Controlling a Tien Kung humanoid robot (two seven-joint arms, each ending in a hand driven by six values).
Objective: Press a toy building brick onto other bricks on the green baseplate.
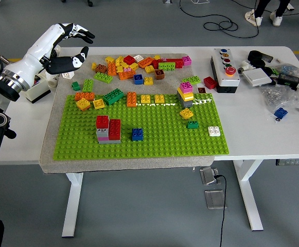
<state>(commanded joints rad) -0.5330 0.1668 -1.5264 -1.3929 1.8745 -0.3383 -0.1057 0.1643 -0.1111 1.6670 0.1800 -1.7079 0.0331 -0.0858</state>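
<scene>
The green baseplate (154,136) lies on a grey mat in the middle of the table. On it stand a red and grey stack (108,128), a blue brick (137,134), a white brick (214,131), a small green brick (192,124) and a tall stack topped with pink (186,95). A row of orange, yellow and green bricks (121,98) sits along its far edge. A pile of loose bricks (139,64) lies behind it. My left hand (69,49), white with black fingers, hovers above the table's far left corner, fingers spread, holding nothing.
A control box with coloured buttons (225,76) stands right of the baseplate. Black and white devices and plastic bags (280,82) clutter the far right. A white block (37,91) lies under my left forearm. Cables run on the floor behind.
</scene>
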